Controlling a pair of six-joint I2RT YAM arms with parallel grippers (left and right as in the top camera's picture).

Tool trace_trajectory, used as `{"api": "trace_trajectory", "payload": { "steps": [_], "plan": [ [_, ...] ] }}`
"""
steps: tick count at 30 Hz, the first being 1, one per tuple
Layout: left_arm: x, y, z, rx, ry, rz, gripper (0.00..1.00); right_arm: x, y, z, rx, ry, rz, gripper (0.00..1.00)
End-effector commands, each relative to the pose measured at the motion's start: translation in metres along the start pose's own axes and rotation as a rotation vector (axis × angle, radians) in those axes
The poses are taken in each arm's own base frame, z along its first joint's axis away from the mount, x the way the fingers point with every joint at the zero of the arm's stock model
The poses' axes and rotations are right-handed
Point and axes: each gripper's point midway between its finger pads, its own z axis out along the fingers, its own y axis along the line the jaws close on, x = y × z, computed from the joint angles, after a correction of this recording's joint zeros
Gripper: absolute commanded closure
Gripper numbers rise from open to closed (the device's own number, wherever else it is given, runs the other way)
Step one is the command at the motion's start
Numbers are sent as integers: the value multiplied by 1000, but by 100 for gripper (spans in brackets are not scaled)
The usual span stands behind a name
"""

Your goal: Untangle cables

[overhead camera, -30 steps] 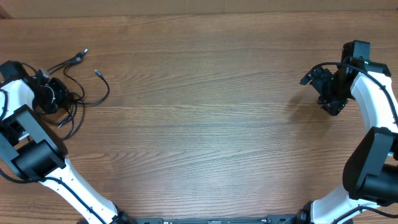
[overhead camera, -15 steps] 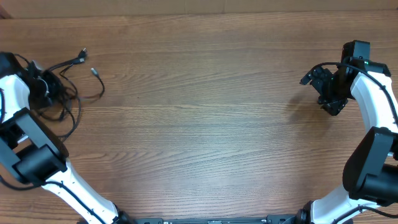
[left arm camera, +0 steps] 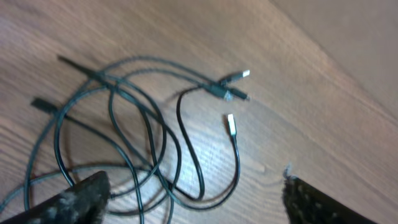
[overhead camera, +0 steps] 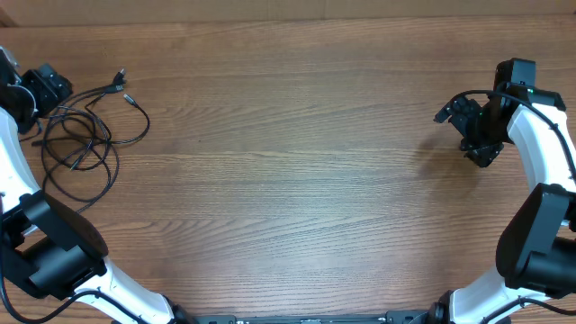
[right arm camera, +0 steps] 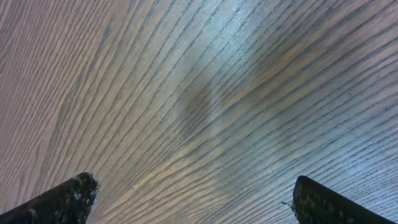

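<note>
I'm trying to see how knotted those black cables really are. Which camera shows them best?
The left wrist view: the cables fill the frame close up, so their crossings and silver-tipped plugs are clear. The overhead view shows the cables small, at far left. The right wrist view shows none of them.

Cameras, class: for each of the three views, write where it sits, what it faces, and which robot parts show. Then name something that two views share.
Overhead: fixed above, looking straight down on the table; the left arm and right arm show, with the cables at the left edge.
Left wrist: on the left arm, looking down at the cables; the open left tool frames the bottom.
Right wrist: on the right arm, facing bare wood; the open right tool shows.
Shared: overhead and left wrist both show the cables.
</note>
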Motion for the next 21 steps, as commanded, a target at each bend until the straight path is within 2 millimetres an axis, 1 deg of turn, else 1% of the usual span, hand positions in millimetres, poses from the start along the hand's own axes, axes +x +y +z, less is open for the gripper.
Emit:
{"api": "trace_trajectory", "payload": {
  "steps": [1, 6, 9, 11, 12, 13, 18, 21],
  "plan": [
    [10, -16, 2, 57, 44, 7, 0, -9, 4, -5, -4, -32, 4, 0],
    [42, -44, 5, 124, 165, -3, 0, -9, 4, -5, -4, -32, 4, 0],
    [64, -62, 5, 138, 247, -5, 0, -9, 4, -5, -4, -32, 4, 0],
    [84, -74, 4, 137, 318, 3, 0, -9, 4, -5, -4, -32, 4, 0],
    [99, -82, 3, 135, 372, 9, 0, -9, 4, -5, -4, -32, 3, 0],
    [105, -86, 3, 135, 394, 14, 0, -9, 4, -5, -4, -32, 3, 0],
    [150, -115, -2, 113, 534, 80, 0, -9, 4, -5, -4, -32, 3, 0],
    [173, -133, -3, 117, 592, 126, 0, -9, 4, -5, -4, -32, 4, 0]
  ]
}}
